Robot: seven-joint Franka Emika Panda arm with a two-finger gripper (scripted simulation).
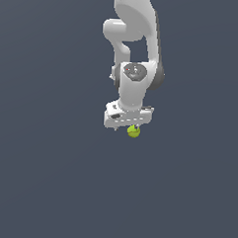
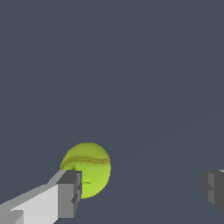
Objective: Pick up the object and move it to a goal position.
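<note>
The yellow-green ball (image 1: 133, 131) with a thin dark seam lies on the dark grey floor. In the exterior view it sits just under the white gripper (image 1: 128, 123), towards the exterior view's right of the hand. In the wrist view the ball (image 2: 87, 168) lies close beside one grey fingertip (image 2: 70, 192), which covers part of it. The other fingertip (image 2: 213, 189) is far off at the frame's edge. The gripper (image 2: 141, 190) is open wide and holds nothing. I cannot tell whether the near finger touches the ball.
The white arm (image 1: 137, 43) reaches down from the top of the exterior view. A plain dark grey floor (image 1: 48, 176) lies all around, with no other objects or marker in view.
</note>
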